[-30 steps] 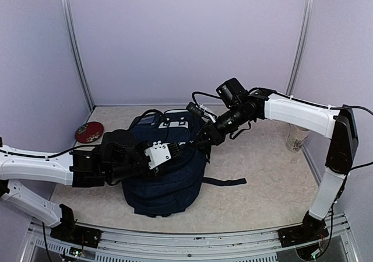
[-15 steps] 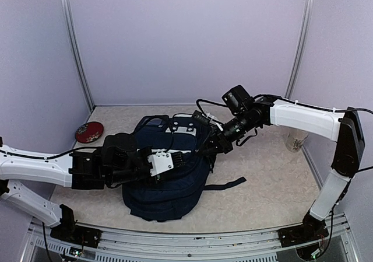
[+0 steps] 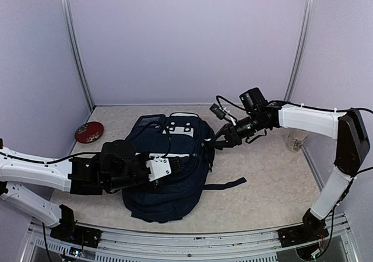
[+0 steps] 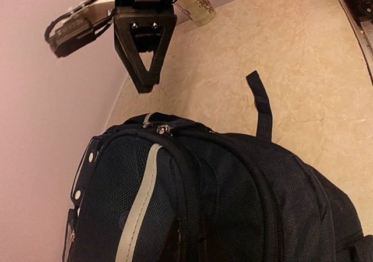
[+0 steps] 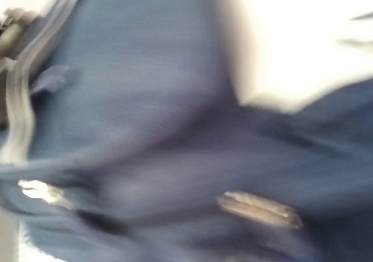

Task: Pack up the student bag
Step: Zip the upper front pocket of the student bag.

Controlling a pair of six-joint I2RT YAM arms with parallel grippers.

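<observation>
Starting at the far left, a little red dish (image 3: 89,132) sits on the tabletop (image 3: 262,174) by the back wall. Next comes the left arm (image 3: 35,171), reaching in low. The left fingers (image 3: 176,164) are pressed together on the front of the bag (image 3: 166,198), and they seem to pinch a fold of its cloth (the left wrist view shows only their dark tips at its bottom edge). The bag is big and dark blue. It lies in the middle of the tabletop, with its top end toward the back wall and a thin pale stripe (image 4: 137,206) on its front. White patches (image 3: 183,122) show near the top end. A black strap (image 3: 224,183) sticks out of its right side and lies flat on the tabletop. The right fingers (image 3: 217,146) hang just beside the bag's upper right edge, not touching it. I cannot tell if they are spread or pressed together; the right wrist view is only a blur of blue cloth. Far right, a pale cup (image 3: 296,139) stands by the wall.
</observation>
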